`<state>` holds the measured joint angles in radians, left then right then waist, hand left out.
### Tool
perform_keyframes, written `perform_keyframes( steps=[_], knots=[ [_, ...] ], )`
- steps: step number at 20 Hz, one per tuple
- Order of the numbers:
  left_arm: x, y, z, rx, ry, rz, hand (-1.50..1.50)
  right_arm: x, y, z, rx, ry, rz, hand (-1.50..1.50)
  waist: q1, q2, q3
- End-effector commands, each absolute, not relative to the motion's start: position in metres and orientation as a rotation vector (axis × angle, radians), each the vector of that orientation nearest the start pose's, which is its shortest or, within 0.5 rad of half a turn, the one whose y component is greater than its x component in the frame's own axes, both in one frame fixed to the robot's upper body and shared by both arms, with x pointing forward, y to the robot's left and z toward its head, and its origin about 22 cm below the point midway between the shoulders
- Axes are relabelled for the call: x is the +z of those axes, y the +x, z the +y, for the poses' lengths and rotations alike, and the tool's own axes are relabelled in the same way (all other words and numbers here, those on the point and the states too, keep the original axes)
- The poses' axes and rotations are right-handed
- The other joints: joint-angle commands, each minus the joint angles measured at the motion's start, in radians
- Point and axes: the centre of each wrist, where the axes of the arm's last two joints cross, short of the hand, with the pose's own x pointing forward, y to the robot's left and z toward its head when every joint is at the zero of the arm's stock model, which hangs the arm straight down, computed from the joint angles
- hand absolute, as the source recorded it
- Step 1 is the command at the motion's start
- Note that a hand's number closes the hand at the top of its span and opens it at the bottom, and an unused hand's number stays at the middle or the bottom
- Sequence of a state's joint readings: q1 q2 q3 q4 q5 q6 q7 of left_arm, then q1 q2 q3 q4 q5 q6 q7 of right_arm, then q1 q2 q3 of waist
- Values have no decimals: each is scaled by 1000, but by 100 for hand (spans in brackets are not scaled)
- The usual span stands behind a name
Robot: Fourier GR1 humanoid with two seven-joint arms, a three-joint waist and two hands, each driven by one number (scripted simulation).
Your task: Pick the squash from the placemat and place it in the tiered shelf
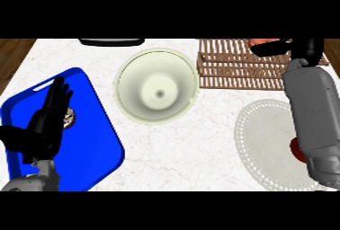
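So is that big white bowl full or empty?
Empty. The white bowl on the counter shows only its bare inside down to a small dark spot at the bottom.

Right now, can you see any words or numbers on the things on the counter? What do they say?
None: no words, numbers or signs show on the blue tray, pale bowl, white placemat or wooden tiered shelf.
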<state>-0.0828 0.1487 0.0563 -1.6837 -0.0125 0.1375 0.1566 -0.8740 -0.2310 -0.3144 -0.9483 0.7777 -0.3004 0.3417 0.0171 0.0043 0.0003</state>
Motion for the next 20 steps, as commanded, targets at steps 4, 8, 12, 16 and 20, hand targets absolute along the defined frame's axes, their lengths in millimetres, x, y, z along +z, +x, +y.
perform_keyframes(
  steps=[4, 8, 12, 16, 20],
  knots=[
    [42, 251, 263, 34, 227, -1619, 0, 148, 444, -255, 153, -866, -1472, -150, -3, -1, 0],
    [30, 258, 263, 29, 237, -1613, 0, 146, 448, -250, 138, -836, -1534, -150, -6, -1, 0],
    [56, 251, 286, 36, 228, -1605, 0, 148, 441, -273, 38, -795, -1629, -150, -4, -1, 0],
    [51, 247, 256, 32, 239, -1608, 0, 172, 434, -281, -90, -797, -1674, -150, -14, -6, 0],
    [50, 263, 275, 43, 264, -1610, 0, 212, 413, -316, -172, -853, -1629, -150, -34, -10, -1]
  ],
)
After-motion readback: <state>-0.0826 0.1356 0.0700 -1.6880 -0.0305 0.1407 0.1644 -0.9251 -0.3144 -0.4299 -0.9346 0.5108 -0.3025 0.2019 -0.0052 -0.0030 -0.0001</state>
